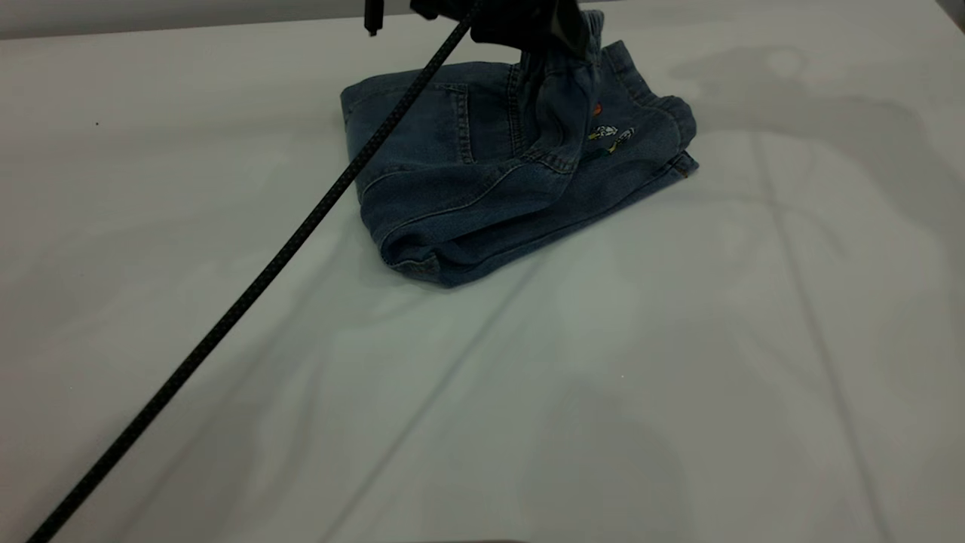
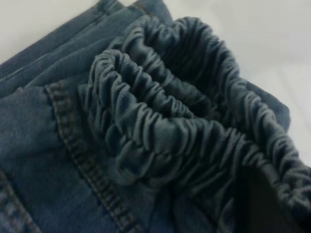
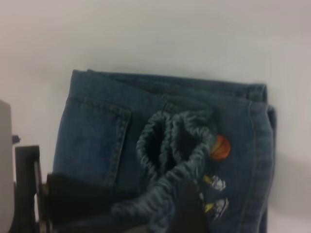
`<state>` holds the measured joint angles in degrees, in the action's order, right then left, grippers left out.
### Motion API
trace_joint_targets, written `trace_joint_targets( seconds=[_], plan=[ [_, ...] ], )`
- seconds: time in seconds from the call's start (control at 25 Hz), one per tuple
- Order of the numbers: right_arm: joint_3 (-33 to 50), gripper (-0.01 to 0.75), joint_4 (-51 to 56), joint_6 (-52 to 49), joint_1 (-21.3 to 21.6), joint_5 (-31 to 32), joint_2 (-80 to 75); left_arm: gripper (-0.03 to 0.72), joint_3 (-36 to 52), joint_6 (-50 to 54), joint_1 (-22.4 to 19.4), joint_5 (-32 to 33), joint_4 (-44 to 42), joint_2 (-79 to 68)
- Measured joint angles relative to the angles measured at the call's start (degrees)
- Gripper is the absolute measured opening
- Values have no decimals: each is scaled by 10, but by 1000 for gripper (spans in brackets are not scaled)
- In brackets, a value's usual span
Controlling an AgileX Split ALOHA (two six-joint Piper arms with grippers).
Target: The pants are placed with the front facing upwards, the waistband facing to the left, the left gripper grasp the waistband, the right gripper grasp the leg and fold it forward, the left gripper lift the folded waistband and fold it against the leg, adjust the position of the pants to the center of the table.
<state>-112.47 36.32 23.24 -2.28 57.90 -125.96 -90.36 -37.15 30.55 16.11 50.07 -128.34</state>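
The pants (image 1: 482,181) lie folded on the white surface (image 1: 678,377), far back and a bit past the middle, in the exterior view. They are blue denim with tan stitching. One leg (image 1: 467,226) lies flat on top and points to the right, with its hem at the right edge. A small cartoon print (image 1: 611,136) with an orange ball shows on the cloth beside the lifted part.

The waistband (image 1: 580,68) is pulled up off the pile. It is bunched and wrinkly, and it stands up in a loop above the rest of the pants. From the left wrist view the waistband (image 2: 184,121) fills most of the picture, with its folds curled round an open hollow.

The left tool (image 1: 528,26) is right above the pants at the top edge of the exterior view, and it has the waistband pinched tight between its fingers. Its thick black cable (image 1: 249,294) runs down across the surface to the near left corner.

The right tool does not show in any view, so I cannot tell how it is set.
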Motion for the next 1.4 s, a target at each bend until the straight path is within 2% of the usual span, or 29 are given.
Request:
trace_joint_targets(
  seconds=[0.16,0.24,0.32,0.48,0.56,0.68,0.92,1.04,1.16,1.4],
  plan=[
    [0,490,1,0,0,14,5,468,-8,-29,0,27,-1,17],
    [0,490,1,0,0,17,9,563,-9,-38,-1,35,-11,38],
    [0,490,1,0,0,22,15,608,-9,-45,-5,49,-35,74],
    [0,490,-3,0,-7,51,23,594,-9,-44,-23,81,-95,163],
    [0,490,-25,-1,-28,74,18,571,-10,-34,-40,98,-111,212],
    [0,490,-76,-30,-87,85,-7,560,-10,-21,-64,118,-120,264],
    [0,490,-226,-135,-227,26,-72,559,-10,-9,-72,156,-124,290],
    [0,489,-319,-200,-266,10,-108,557,-10,-2,-73,177,-124,289],
    [0,489,-363,-251,-274,7,-145,557,-10,0,-73,197,-124,289],
    [-1,489,-372,-274,-273,4,-179,556,-10,1,-73,215,-125,289]
  ],
)
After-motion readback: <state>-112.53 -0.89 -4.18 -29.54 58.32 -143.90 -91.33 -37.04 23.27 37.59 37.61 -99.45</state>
